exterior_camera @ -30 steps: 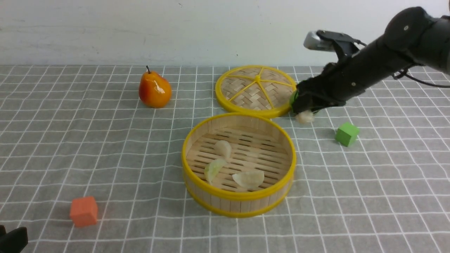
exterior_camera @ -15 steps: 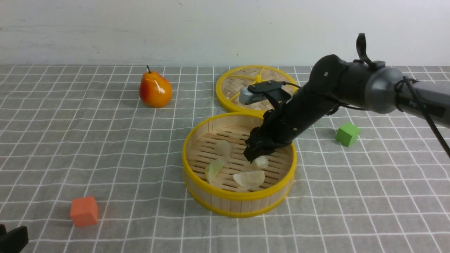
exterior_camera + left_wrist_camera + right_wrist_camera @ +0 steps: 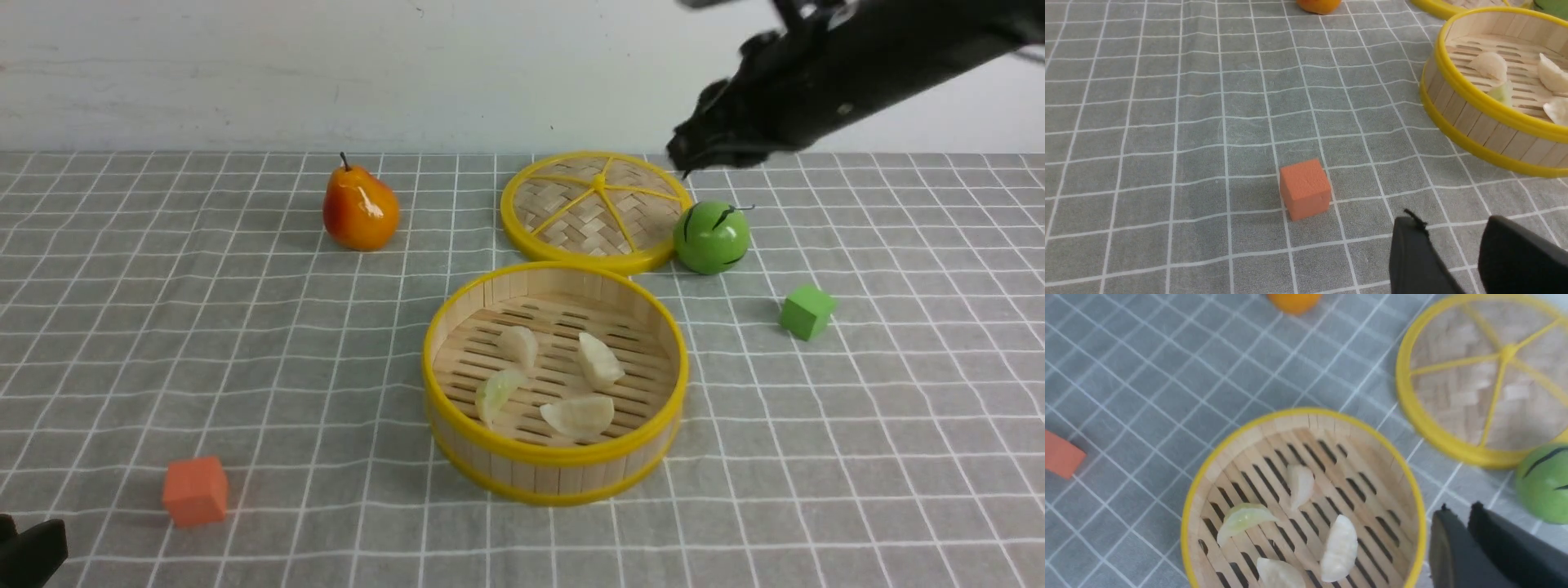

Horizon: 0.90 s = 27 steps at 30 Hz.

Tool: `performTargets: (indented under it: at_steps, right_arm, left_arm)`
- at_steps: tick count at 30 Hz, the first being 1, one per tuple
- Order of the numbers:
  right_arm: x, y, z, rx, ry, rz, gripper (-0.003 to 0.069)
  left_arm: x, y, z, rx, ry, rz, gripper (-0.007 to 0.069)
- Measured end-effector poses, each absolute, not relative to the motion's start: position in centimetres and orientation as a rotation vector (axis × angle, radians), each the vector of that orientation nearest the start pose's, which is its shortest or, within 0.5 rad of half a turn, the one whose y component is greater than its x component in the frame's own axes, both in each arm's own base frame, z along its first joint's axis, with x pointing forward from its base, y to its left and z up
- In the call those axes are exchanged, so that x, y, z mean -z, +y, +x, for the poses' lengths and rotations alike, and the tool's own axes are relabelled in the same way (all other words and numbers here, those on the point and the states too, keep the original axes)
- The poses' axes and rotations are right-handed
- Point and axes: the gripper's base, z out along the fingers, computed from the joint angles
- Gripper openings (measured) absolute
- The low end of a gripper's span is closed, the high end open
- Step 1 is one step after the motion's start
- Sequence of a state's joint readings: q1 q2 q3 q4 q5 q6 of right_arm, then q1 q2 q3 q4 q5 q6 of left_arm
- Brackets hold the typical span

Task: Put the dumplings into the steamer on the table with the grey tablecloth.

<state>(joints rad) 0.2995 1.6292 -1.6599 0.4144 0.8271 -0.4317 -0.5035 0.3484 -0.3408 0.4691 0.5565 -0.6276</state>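
Steamer [image 3: 555,459]: uncovered, on the grey tablecloth [image 3: 245,343], just in front of its lid [image 3: 596,208].
Inside: four dumplings [image 3: 599,359] on the slatted floor, one greenish.
Left gripper [image 3: 1449,228]: jaws apart, empty, near the orange cube [image 3: 1305,188].
Right gripper [image 3: 1458,510]: jaws nearly together, empty, raised.

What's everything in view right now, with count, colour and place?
steamer: one, bamboo with yellow rims, mid-cloth
dumplings: four, three whitish, one pale green, inside the steamer
lid: one, woven, yellow rim, flat behind the steamer
pear: one, orange-red, left of the lid
ball: one, green with dark stripes, at the lid's right edge
green cube: one, right of the steamer
orange cube: one, near left
tablecloth: one, grey with white grid, under everything
left gripper: black, open, empty, raised by the orange cube
right gripper: black, nearly shut, empty, high above the ball
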Motion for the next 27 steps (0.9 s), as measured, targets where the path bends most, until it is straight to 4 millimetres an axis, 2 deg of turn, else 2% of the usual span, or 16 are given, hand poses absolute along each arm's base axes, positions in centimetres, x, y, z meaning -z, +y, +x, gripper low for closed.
performTargets:
  at_steps: [3,5,6,8,9,11,12,15,20,22,24,25,27]
  right_arm:
    - [-43.6,11.9,29.7,-0.399,2.020,-0.623,-0.0016]
    - [-43.7,10.8,26.6,-0.388,1.981,-0.601,-0.0018]
    - [-43.7,10.7,26.3,-0.387,1.978,-0.598,-0.0018]
    - [-42.7,9.2,22.2,-0.355,1.907,-0.571,-0.0018]
    - [-41.8,8.6,20.9,-0.338,1.887,-0.558,-0.0016]
    - [-39.5,7.7,18.9,-0.307,1.863,-0.532,-0.0016]
    - [-39.1,7.2,17.9,-0.291,1.819,-0.507,-0.0016]
    - [-35.7,5.5,14.9,-0.246,1.711,-0.396,-0.0013]
    - [-31.9,2.1,9.6,-0.173,1.369,-0.135,-0.0008]
    - [-30.9,1.2,8.1,-0.162,1.280,-0.078,-0.0006]
    - [-28.9,0.0,5.4,-0.159,1.133,-0.012,-0.0003]
    - [-28.1,-0.4,4.7,-0.159,1.086,0.005,-0.0003]
    - [-27.5,-0.6,4.4,-0.154,1.060,0.018,-0.0003]
  left_arm:
    - [-26.1,-1.8,7.7,0.228,1.988,0.126,0.0237]
    - [-26.1,-1.8,7.7,0.228,1.988,0.126,0.0237]
    - [-26.1,-1.8,7.7,0.228,1.988,0.126,0.0237]
    - [-26.1,-1.8,7.7,0.228,1.988,0.126,0.0237]
    - [-26.1,-1.8,7.7,0.228,1.988,0.126,0.0237]
    - [-26.1,-1.8,7.7,0.228,1.988,0.126,0.0237]
    - [-26.1,-1.8,7.7,0.228,1.988,0.126,0.0237]
    - [-26.1,-1.8,7.7,0.228,1.988,0.126,0.0237]
    - [-26.1,-1.8,7.7,0.228,1.988,0.126,0.0237]
    - [-26.1,-1.8,7.7,0.228,1.988,0.126,0.0237]
    - [-26.1,-1.8,7.7,0.228,1.988,0.126,0.0237]
    - [-26.1,-1.8,7.7,0.229,1.987,0.126,0.0237]
    - [-26.0,-1.8,7.7,0.225,1.993,0.126,0.0237]
